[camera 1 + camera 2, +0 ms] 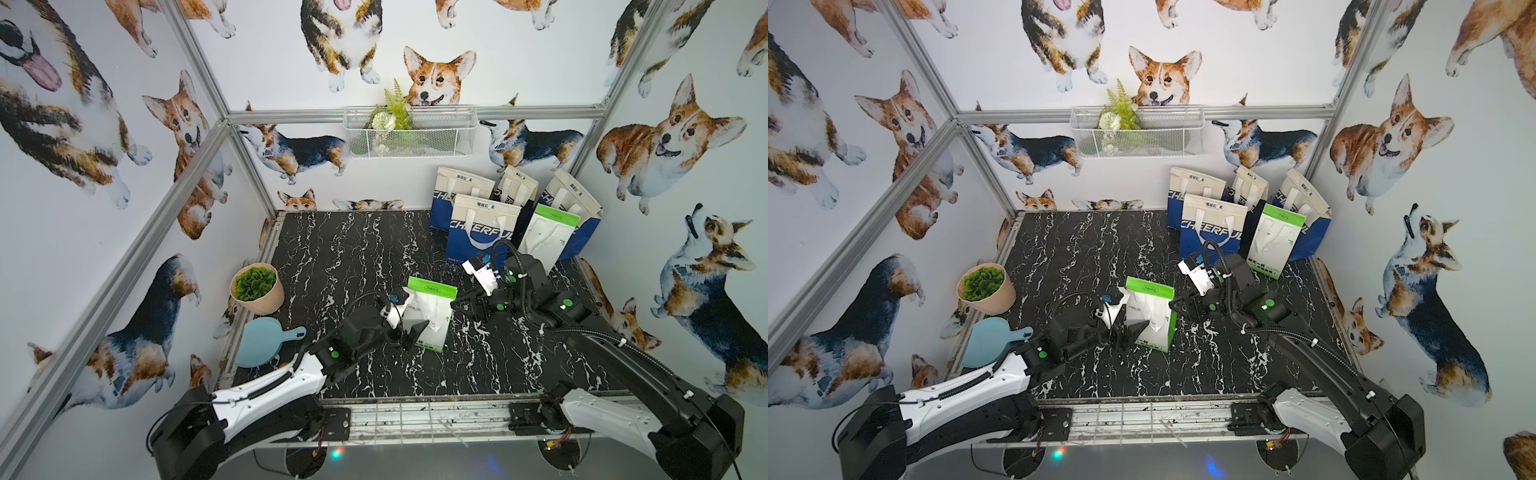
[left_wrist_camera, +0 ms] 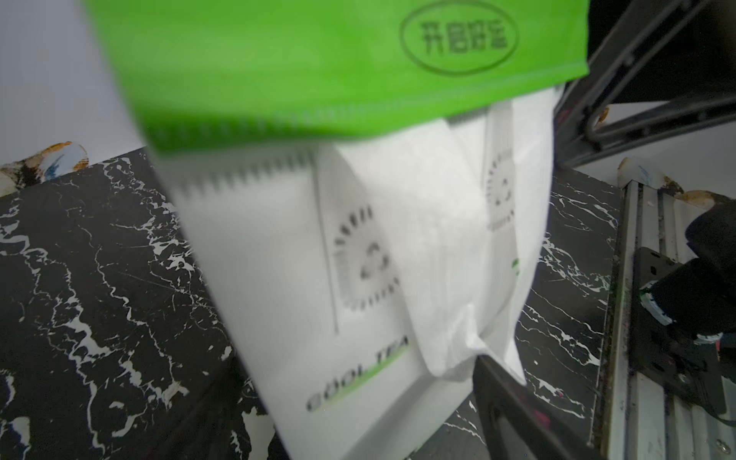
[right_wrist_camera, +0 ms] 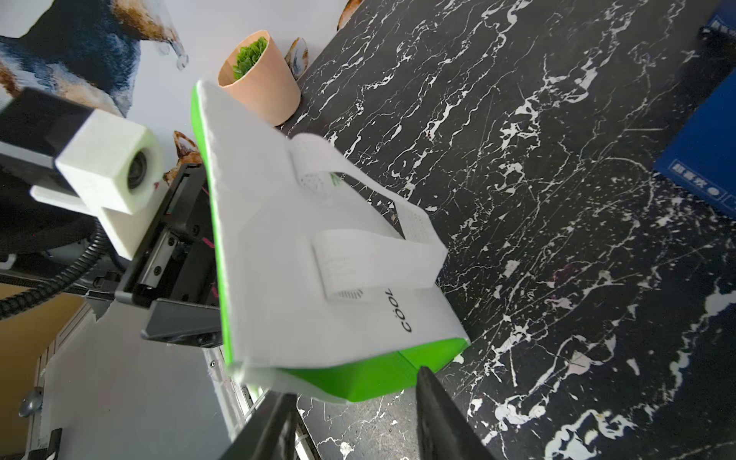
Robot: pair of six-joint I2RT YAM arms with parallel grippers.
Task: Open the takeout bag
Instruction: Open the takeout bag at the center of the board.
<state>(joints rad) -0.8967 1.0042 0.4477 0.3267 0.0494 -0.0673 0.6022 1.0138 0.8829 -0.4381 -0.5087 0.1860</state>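
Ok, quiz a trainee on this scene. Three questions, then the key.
1. True or false: the middle bag lies flat on the table.
2. How many bags stand together at the back?
3. What sits next to the blue board: A) pot, B) kettle, C) mug?

Key: 1 false, it stands upright. 2 five. 3 A.

Potted plant (image 1: 255, 291) at left; blue paddle board (image 1: 266, 340) just beside it; wire basket (image 1: 436, 141) at rear, fern (image 1: 397, 106) inside.
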